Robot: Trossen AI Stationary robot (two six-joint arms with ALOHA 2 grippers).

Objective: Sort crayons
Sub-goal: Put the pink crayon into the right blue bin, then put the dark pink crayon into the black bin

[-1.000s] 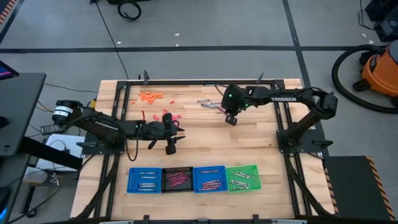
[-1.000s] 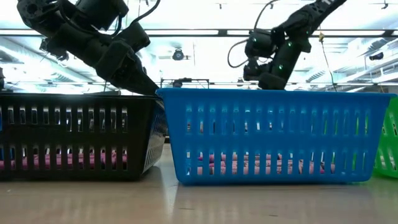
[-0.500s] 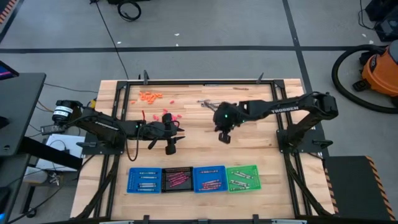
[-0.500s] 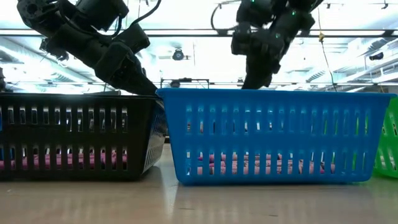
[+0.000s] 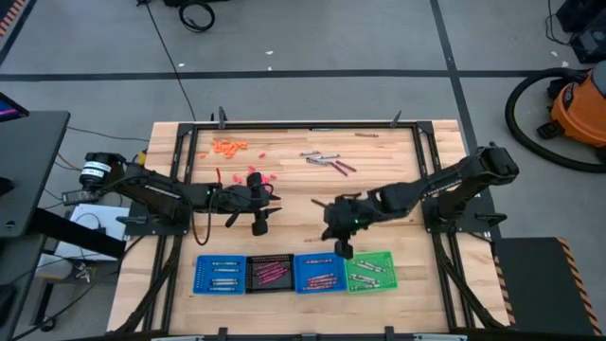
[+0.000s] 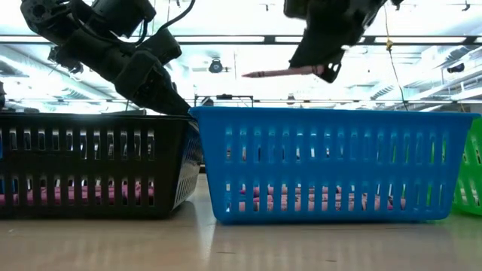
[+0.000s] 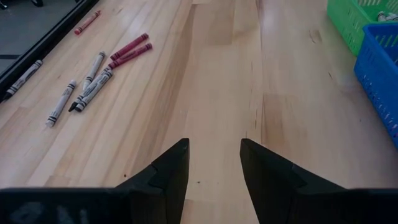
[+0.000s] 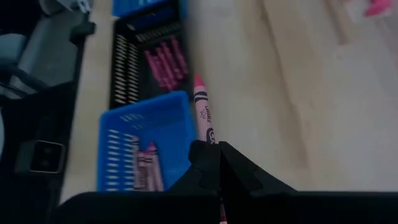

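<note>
above the near-side blue tray (image 5: 318,272), the right gripper (image 5: 343,248) is clamped on a light pink crayon (image 8: 203,109) jutting forward from its fingertips — a second ago it hung over the loose crayons (image 5: 323,159) across the table. left gripper (image 5: 262,219) waits, jaws apart.

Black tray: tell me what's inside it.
The black tray holds a loose heap of pink or magenta crayons, seen from above and in the right wrist view. The tray's slatted wall covers most of them in the low view, so I can't count them.
</note>
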